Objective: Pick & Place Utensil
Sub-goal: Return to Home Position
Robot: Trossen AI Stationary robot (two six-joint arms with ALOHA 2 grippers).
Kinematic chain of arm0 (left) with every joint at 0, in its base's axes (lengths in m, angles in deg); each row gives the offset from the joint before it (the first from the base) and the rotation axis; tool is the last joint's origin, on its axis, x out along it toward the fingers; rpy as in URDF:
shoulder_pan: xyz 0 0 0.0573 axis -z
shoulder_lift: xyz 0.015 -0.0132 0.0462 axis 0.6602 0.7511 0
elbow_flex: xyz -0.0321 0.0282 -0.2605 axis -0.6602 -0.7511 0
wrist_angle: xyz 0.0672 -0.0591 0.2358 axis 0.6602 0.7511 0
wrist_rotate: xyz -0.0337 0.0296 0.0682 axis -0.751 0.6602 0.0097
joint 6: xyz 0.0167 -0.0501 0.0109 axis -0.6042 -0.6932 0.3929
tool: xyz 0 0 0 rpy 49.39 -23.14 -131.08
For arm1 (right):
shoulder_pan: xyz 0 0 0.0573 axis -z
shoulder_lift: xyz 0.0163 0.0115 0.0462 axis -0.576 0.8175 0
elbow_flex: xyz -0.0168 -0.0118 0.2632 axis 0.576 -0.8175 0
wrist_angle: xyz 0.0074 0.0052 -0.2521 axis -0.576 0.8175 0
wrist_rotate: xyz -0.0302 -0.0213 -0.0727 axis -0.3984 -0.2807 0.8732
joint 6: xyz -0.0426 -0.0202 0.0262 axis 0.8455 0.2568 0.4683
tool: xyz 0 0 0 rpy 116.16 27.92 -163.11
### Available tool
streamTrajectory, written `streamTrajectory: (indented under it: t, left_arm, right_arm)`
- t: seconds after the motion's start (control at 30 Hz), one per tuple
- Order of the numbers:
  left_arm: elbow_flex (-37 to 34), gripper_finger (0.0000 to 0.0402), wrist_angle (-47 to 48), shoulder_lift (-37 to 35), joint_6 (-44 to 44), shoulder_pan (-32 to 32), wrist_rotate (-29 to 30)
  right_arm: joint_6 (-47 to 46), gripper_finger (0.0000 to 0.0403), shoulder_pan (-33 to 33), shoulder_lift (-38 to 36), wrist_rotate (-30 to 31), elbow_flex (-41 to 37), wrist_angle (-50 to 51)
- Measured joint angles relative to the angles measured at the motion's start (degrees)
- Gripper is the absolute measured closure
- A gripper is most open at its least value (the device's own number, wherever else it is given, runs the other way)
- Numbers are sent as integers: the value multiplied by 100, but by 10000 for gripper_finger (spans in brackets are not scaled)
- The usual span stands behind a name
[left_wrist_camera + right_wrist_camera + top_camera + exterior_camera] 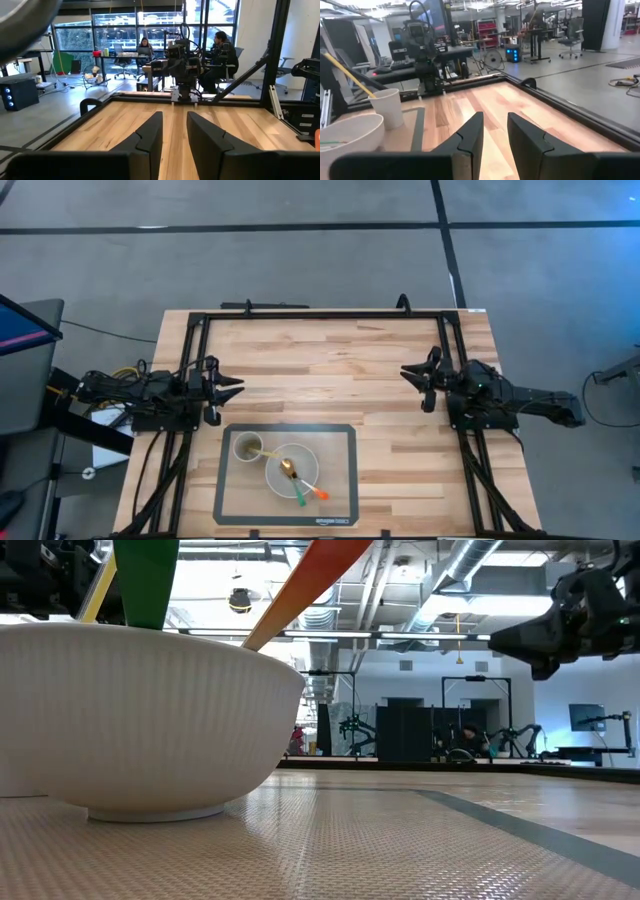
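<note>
A white bowl (291,470) stands on a grey mat (340,442) near the table's near edge. It holds a gold spoon (287,469), a green-handled utensil (301,498) and an orange-handled utensil (320,494), whose handles lean out over its rim. A white cup (247,446) beside it holds a yellow stick (347,75). My left gripper (236,387) hovers open above the wood at the table's left. My right gripper (408,372) hovers open at the table's right. Both are well clear of the bowl (347,137) and cup (389,107).
A black frame (320,314) runs along the far edge and both sides of the table. Bare wood (330,370) lies between the two grippers. In the low view the bowl (140,720) fills the left side. People sit at desks in the room beyond.
</note>
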State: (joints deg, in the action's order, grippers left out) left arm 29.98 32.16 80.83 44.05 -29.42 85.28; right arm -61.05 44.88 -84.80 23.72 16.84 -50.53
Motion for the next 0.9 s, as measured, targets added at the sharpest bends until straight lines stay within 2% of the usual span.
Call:
streamTrajectory:
  t: [0.9]
  left_arm:
    - [0,312,-72,1,-1,2,-2]
  right_arm:
    - [39,321,7,-1,-7,1,7]
